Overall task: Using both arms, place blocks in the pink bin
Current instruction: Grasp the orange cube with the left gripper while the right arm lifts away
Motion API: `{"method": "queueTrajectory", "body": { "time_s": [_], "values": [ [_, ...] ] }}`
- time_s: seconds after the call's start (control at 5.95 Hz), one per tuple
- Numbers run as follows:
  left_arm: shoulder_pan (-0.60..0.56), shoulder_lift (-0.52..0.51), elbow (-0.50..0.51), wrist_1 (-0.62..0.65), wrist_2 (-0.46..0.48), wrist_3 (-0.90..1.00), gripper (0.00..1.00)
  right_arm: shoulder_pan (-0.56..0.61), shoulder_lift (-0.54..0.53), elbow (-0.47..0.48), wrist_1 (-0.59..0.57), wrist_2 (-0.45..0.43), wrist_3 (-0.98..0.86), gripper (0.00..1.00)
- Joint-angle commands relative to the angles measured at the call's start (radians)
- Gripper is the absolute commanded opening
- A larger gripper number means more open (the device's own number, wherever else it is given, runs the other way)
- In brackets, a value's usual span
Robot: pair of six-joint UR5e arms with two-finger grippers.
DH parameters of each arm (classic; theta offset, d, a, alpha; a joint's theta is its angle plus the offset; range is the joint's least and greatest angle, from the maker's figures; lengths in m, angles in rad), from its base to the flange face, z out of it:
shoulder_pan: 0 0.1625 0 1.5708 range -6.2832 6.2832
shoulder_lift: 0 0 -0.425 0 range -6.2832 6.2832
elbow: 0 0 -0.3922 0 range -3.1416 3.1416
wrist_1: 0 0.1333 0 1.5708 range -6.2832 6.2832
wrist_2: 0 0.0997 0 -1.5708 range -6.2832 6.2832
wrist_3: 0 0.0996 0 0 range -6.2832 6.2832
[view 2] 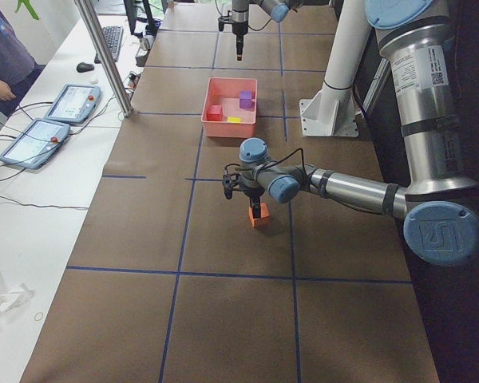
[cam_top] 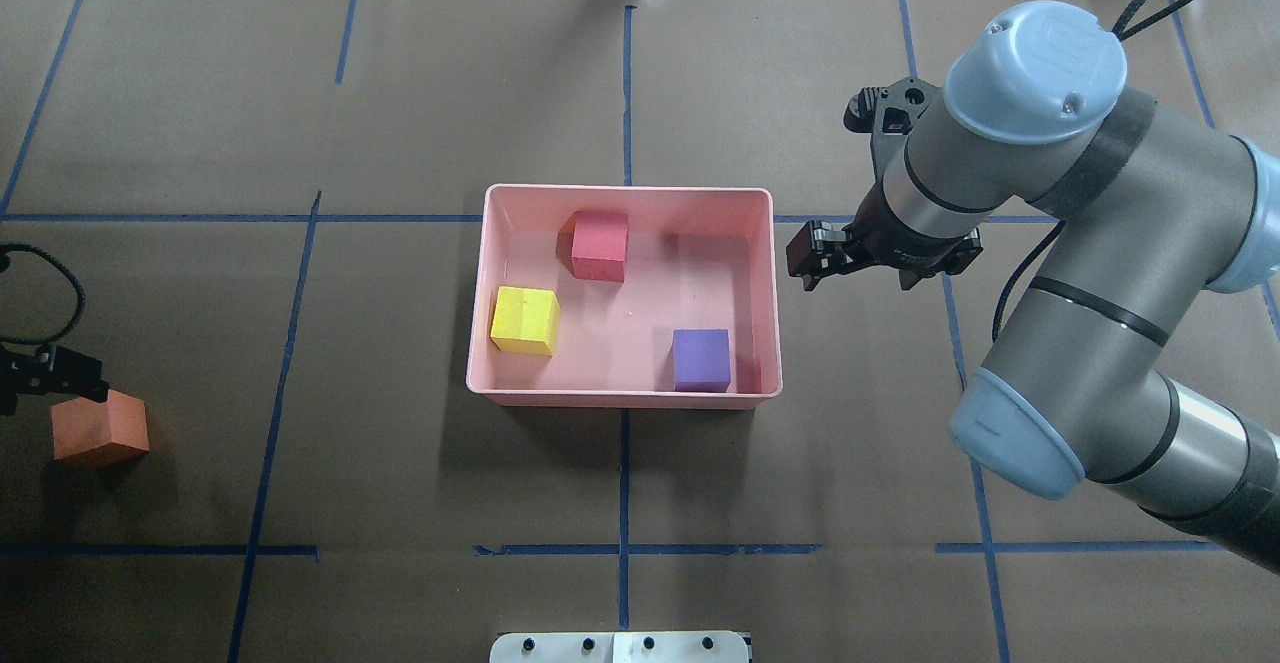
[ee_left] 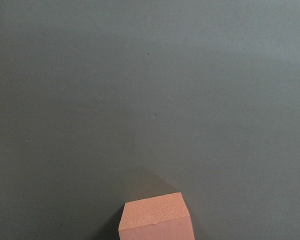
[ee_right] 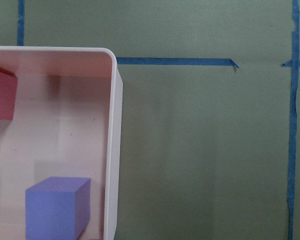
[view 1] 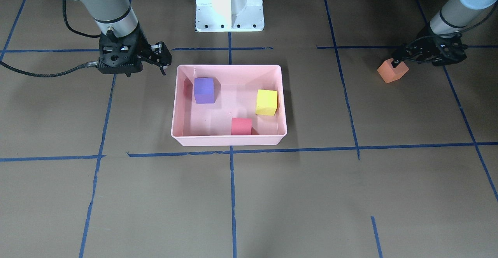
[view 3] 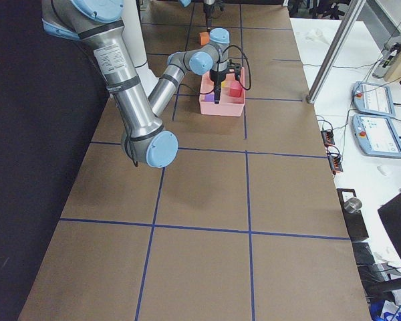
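Note:
The pink bin [view 1: 229,67] sits mid-table and holds the purple block [view 1: 204,90], the yellow block [view 1: 266,102] and the red block [view 1: 241,126]. The orange block [view 1: 392,71] lies on the brown table, far out on my left side [cam_top: 100,430]. My left gripper [view 1: 397,58] is right over the orange block, with one finger at its far edge. The jaws are open. The left wrist view shows only the orange block [ee_left: 155,217] at the bottom edge. My right gripper [view 1: 162,58] is open and empty, just outside the bin's wall [ee_right: 112,150] near the purple block [ee_right: 55,207].
The white pedestal base [view 1: 229,5] stands behind the bin. Blue tape lines [view 1: 232,195] cross the brown table cover. In the exterior left view, a metal post [view 2: 104,56], two tablets [view 2: 64,104] and an operator [view 2: 0,56] are on the side away from the robot.

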Motion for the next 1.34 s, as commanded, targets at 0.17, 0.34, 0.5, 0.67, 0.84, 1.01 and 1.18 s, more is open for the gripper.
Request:
{"method": "queueTrajectory", "body": {
  "time_s": [0.17,0.34,0.5,0.67,0.84,1.01,1.18],
  "values": [
    [0.040,-0.017,0.137,-0.142,-0.003,-0.013,1.00,-0.003,-0.029,0.005,0.003,-0.010,-0.001,1.00],
    [0.052,-0.040,0.170,-0.146,-0.003,-0.016,1.00,-0.003,-0.030,0.007,0.003,-0.010,-0.001,1.00],
    [0.068,-0.043,0.173,-0.146,-0.003,-0.018,1.00,-0.003,-0.028,0.007,0.003,-0.011,0.001,1.00],
    [0.078,-0.043,0.173,-0.146,-0.003,-0.015,1.00,-0.003,-0.030,0.007,0.001,-0.013,0.001,1.00],
    [0.078,-0.043,0.173,-0.152,-0.004,-0.004,0.63,-0.003,-0.031,0.007,0.001,-0.013,0.001,1.00],
    [0.080,-0.043,0.163,-0.152,-0.010,-0.003,0.50,-0.003,-0.036,0.005,0.003,-0.013,-0.001,1.00],
    [0.080,-0.045,0.143,-0.149,-0.013,-0.004,0.45,-0.003,-0.036,0.004,0.003,-0.013,-0.009,1.00]
  ]
}}
